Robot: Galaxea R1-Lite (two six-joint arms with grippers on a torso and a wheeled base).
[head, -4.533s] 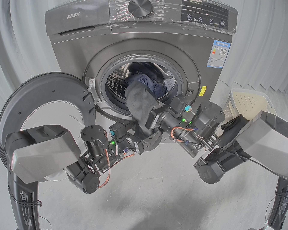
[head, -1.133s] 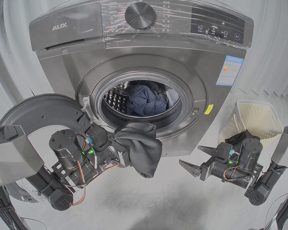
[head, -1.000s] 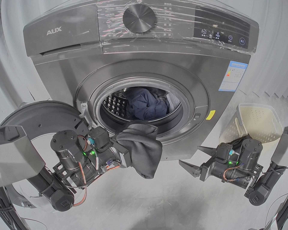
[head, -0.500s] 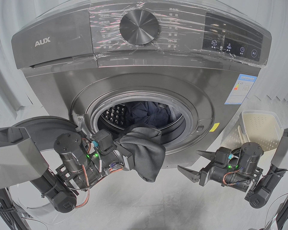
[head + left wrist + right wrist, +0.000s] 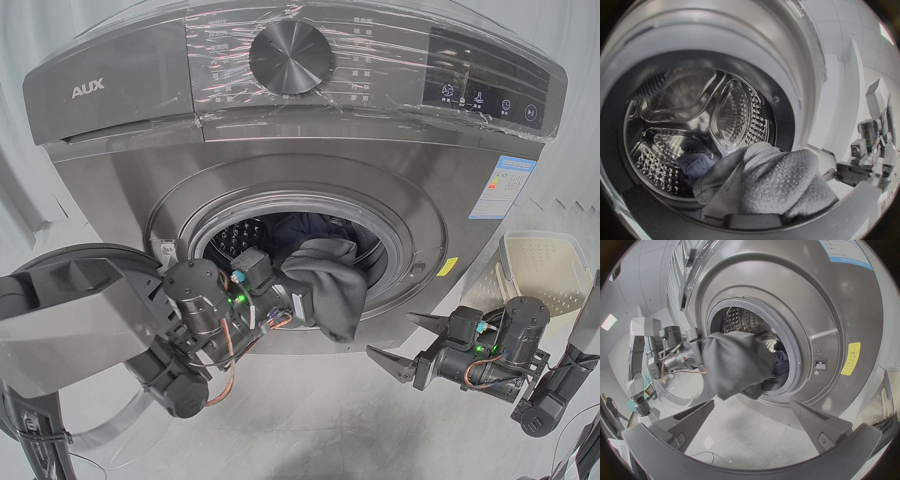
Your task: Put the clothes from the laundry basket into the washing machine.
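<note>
- I see a pale pleated curtain (image 5: 578, 125) as the backdrop, its folds running top to bottom at both sides of the head view.
- The floor (image 5: 312, 419) is smooth and grey, faintly glossy, with thin seams crossing it and soft-edged shadows lying on it.
- The left wrist camera gives me a ceiling (image 5: 840, 28) of square white panels, with one bright light panel (image 5: 886, 29) set into it.
- Under that ceiling stands a plain white wall (image 5: 832, 103), with a narrow white pillar (image 5: 857, 87) just beside it.
- The right wrist camera shows me a second lit panel (image 5: 608, 322) in the same kind of panelled ceiling.
</note>
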